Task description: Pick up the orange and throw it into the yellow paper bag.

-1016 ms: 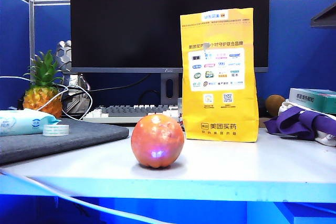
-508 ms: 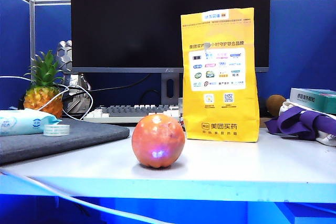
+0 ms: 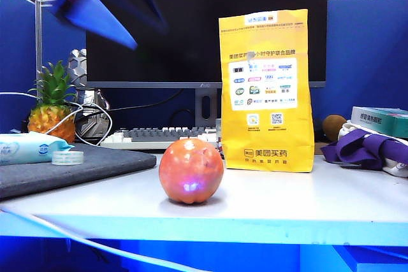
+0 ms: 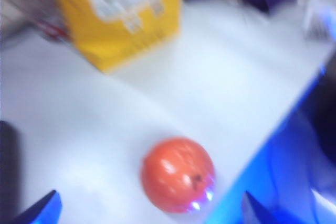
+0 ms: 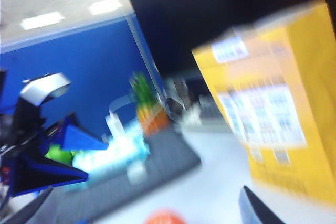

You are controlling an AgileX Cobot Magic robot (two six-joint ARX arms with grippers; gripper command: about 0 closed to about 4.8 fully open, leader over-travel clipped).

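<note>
orange (image 3: 191,171): glossy mottled reddish-orange | paper bag (image 3: 266,90): bright yellow, white logo panel | pineapple (image 3: 52,107): green-topped

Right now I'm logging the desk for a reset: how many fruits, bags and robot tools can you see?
Fruit: 3: orange, pineapple, brown kiwi-like ball.
Bags: 1: yellow bag.
Tools: 2: left tool, open, raised at upper left; right tool, only its fingertips show.
Total: 6.

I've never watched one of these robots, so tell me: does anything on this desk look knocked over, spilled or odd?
Nothing stands out. The orange sits whole on the table, and the yellow paper bag stands upright behind it. The left gripper, jaws open, is high above, blurred.
</note>
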